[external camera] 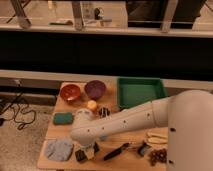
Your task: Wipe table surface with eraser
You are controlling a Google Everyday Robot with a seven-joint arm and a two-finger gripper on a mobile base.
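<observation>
The eraser (90, 153) is a small dark block, lying near the table's front edge, left of centre. My gripper (84, 148) points down right at it, at the end of the white arm (130, 120) that reaches in from the right. The gripper hides part of the eraser, and I cannot tell whether it holds it. The wooden table (131, 159) carries all the objects.
A grey cloth (59, 149) lies left of the gripper and a green sponge (63, 118) behind it. A black brush (117, 151), a small dark object (143, 148), bananas (157, 138) and grapes (158, 156) lie to the right. A red bowl (70, 92), a purple bowl (95, 89), a green tray (141, 92) and two balls (92, 105) stand at the back.
</observation>
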